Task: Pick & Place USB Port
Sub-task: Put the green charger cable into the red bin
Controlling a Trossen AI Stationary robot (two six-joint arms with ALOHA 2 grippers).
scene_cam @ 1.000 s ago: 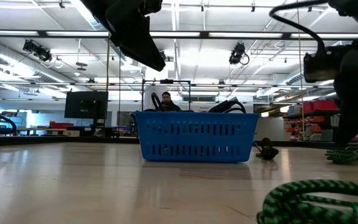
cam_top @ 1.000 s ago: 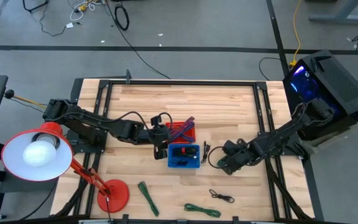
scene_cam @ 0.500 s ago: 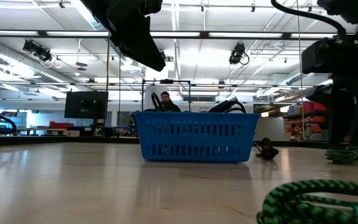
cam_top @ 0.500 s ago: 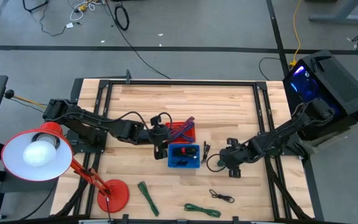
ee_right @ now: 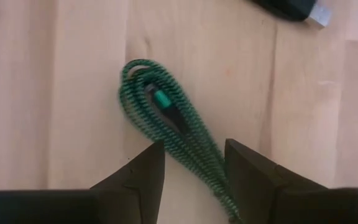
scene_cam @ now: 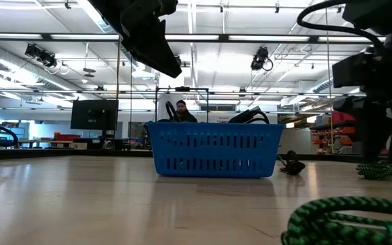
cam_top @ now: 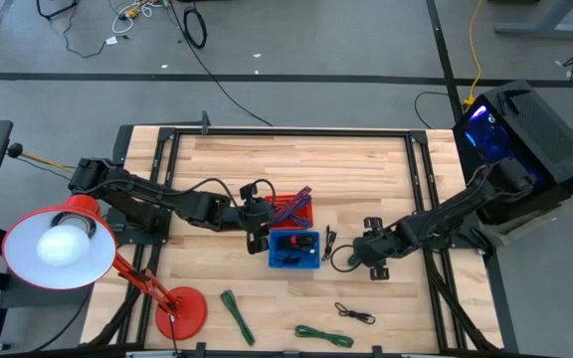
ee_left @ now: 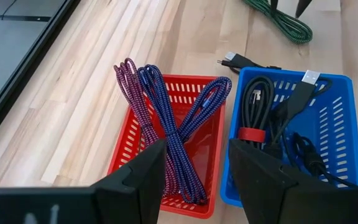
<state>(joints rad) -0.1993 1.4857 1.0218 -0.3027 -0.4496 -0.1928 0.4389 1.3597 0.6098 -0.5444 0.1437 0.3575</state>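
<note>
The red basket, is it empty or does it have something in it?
Not empty. The red basket holds coiled purple and blue braided cables, lying across it with their loops over its far rim.

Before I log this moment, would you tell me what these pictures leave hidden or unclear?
- Blue basket: in the low view its wall hides most of the contents.
- Red basket: the left hand covers its near rim in the left wrist view.
- Green cable: cut off at the edge between the right hand fingers.
- Person: low view, too small.
</note>
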